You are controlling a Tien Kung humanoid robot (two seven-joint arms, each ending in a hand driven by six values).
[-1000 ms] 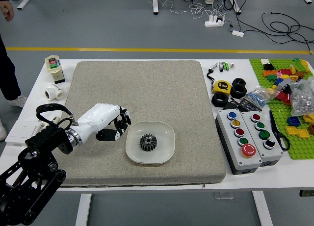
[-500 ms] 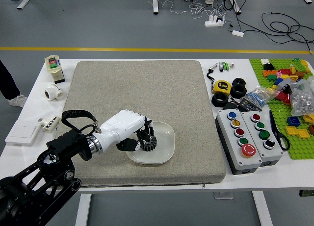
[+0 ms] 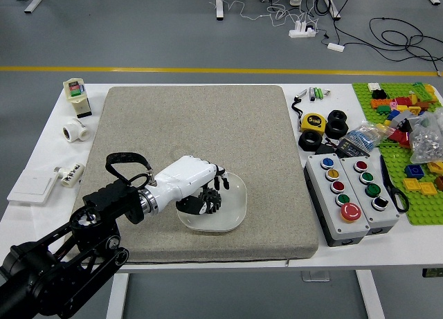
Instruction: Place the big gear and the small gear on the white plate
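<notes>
1. Left hand (image 3: 185,176) has moved right since the earliest frame, from beside the white plate (image 3: 236,212) to over its left part. The plate lies where it did, on the grey mat (image 3: 208,125) that covers the middle of the surface (image 3: 387,253). A person seen at the far left then is out of view.

2. One dark toothed gear (image 3: 214,200) sits on the plate, near its middle, partly hidden by the hand. Whether it is the big or the small one, I cannot tell.

3. The fingers (image 3: 222,180) reach over the gear's far side, and the thumb (image 3: 191,206) is at its left. They look apart rather than closed. Whether they touch the gear is hidden.

4. Progress, as a judgement: at least one gear is on the plate, so the task seems half done or better. No second gear shows; it could be under the hand or stacked with this one. If both are there, only letting go and drawing back remain.

5. Direction: the gear is round, with no clear long axis. Teeth show toward the near right, but the hand hides too much to say which way its face or centre axis points.
</notes>
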